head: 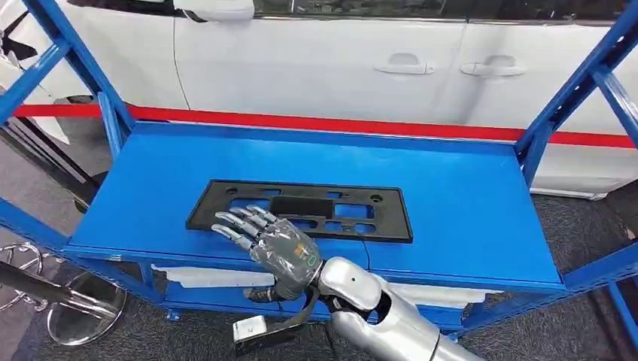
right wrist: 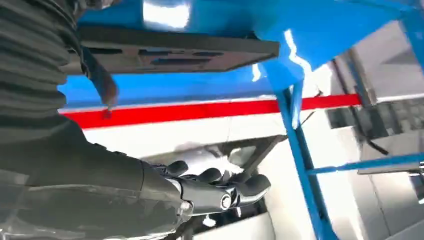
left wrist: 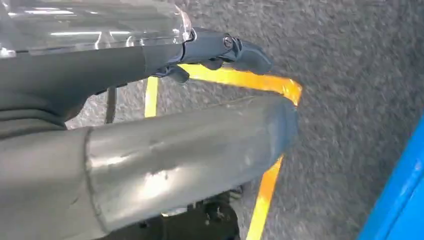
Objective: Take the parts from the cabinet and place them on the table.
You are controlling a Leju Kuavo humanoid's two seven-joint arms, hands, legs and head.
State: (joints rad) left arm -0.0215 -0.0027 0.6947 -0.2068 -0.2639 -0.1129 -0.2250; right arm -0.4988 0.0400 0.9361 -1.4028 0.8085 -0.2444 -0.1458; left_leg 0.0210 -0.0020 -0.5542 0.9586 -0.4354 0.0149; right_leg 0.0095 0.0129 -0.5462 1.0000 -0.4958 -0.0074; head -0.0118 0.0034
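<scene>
A flat black plastic panel (head: pixel 331 207) with several cut-outs lies on the top shelf of the blue rack (head: pixel 466 203), near its front edge. My right hand (head: pixel 271 241) reaches in from below. Its fingers are spread and stretched out over the panel's near left corner, and it holds nothing. In the right wrist view the panel (right wrist: pixel 175 52) is seen edge-on, apart from the right hand (right wrist: pixel 210 192), whose dark fingers are loosely bent. My left hand (left wrist: pixel 100 70) hangs over the grey floor, thumb and fingers apart, with nothing in it.
A white car (head: pixel 316 68) with a red barrier belt stretched in front of it stands close behind the rack. Blue slanted uprights (head: pixel 113 120) frame both ends of the shelf. A white part (head: pixel 218 277) lies on the shelf below. A chrome stool base (head: pixel 68 308) stands at the left. Yellow tape (left wrist: pixel 265 195) marks the floor.
</scene>
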